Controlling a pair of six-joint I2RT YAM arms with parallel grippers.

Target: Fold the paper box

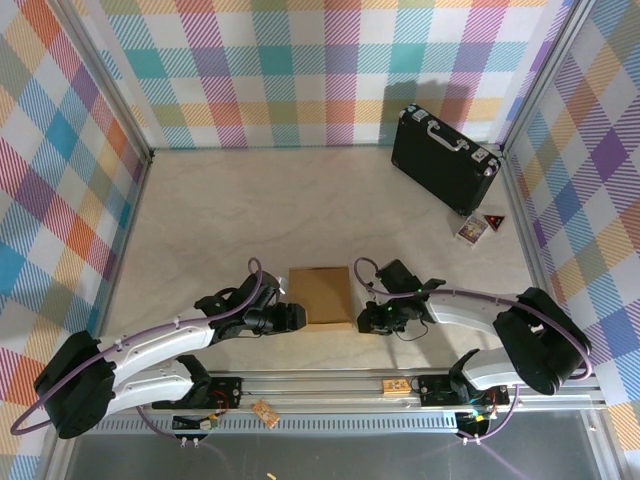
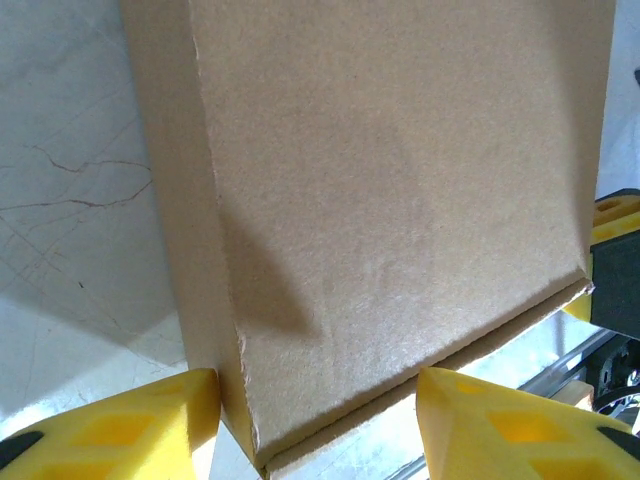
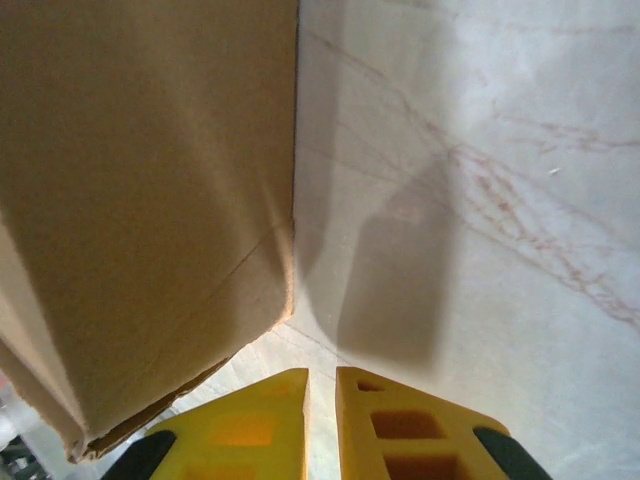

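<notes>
The paper box (image 1: 320, 295) lies closed as a flat square of brown cardboard on the table between the two arms. My left gripper (image 1: 298, 317) is at its left near side. In the left wrist view the near corner of the box (image 2: 400, 200) sits between the open yellow fingers of the left gripper (image 2: 318, 430). The left finger (image 2: 130, 425) rests against the box's side wall and the right finger (image 2: 500, 425) stands apart from it. My right gripper (image 1: 365, 322) is beside the box's right near corner. Seen from the right wrist, the right gripper (image 3: 320, 420) is shut on nothing, just right of the box (image 3: 140, 200).
A black hard case with silver trim (image 1: 445, 160) stands at the back right against the wall. Two small cards (image 1: 472, 230) lie in front of it. Checked walls enclose the table on three sides. A metal rail (image 1: 330, 385) runs along the near edge.
</notes>
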